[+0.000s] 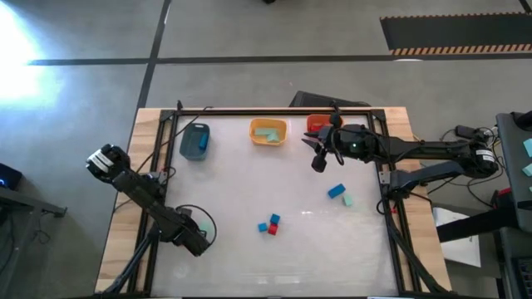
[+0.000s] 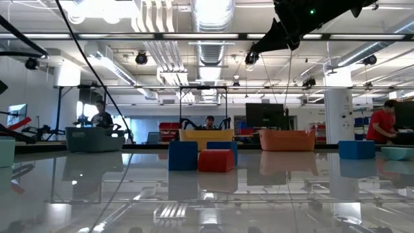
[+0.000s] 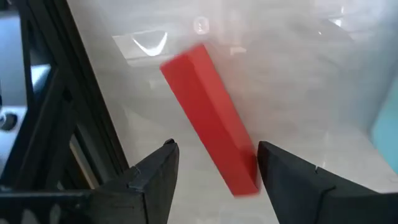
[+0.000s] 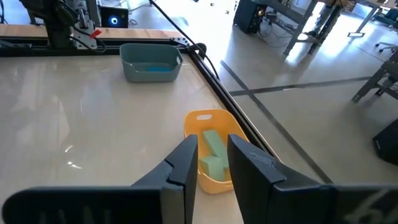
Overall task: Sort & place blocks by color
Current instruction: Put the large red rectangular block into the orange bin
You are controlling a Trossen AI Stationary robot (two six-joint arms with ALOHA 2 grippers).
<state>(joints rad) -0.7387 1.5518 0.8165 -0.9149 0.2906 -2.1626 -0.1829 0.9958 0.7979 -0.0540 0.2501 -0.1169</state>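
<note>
A red bar (image 3: 211, 127) lies flat on the table (image 1: 249, 191) between the spread, empty fingers of the left gripper (image 3: 214, 171), at the table's left edge, well apart from the yellow-orange bin (image 1: 268, 131). Pale teal blocks (image 4: 211, 154) sit inside that bin. The right gripper (image 4: 212, 165) hangs to the right of it, fingers slightly parted, holding nothing.

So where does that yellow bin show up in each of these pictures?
High view: yellow bin, at the table's far edge, middle of three bins.
Low view, behind the blocks.
Left wrist view: not in it.
Right wrist view, past the fingers.
Shared landmark: grey bin.
</note>
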